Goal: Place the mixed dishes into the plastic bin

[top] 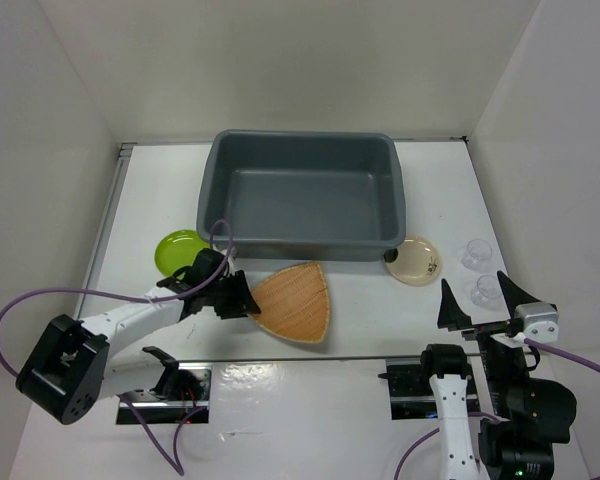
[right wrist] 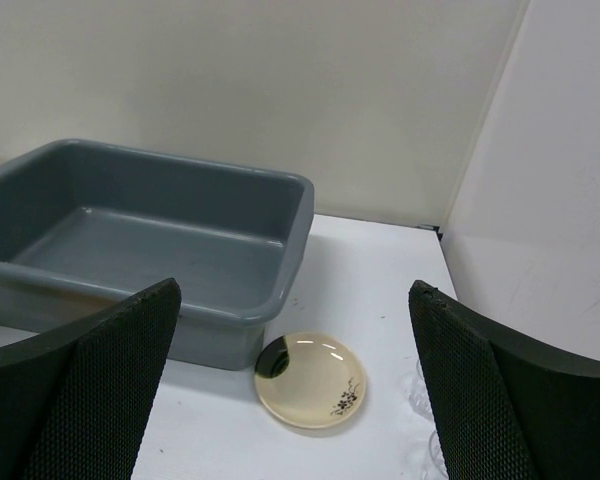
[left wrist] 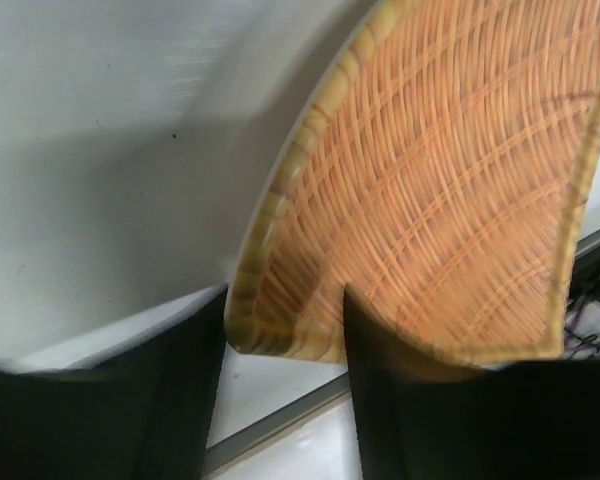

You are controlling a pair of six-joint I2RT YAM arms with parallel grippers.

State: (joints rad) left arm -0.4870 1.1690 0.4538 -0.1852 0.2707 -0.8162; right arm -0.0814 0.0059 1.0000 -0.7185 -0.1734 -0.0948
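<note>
The tan wooden plate [top: 295, 300] lies near the table's front, below the dark grey plastic bin [top: 305, 136]. My left gripper [top: 242, 298] is closing on the plate's left corner; in the left wrist view the woven plate [left wrist: 430, 200] has its rim between my left gripper's open fingers. The lime-green plate [top: 178, 250] lies behind the left gripper. The cream plate [top: 416, 260] sits at the bin's right front corner and shows in the right wrist view [right wrist: 310, 380]. Two clear cups [top: 475, 250] [top: 488, 290] stand at the right. My right gripper [top: 474, 282] [right wrist: 292, 290] is open and empty, near the cups.
White walls close in the table at the left, back and right. The bin [right wrist: 180, 160] takes up the back middle. A metal strip [left wrist: 270, 425] runs along the near edge in front of the arm bases.
</note>
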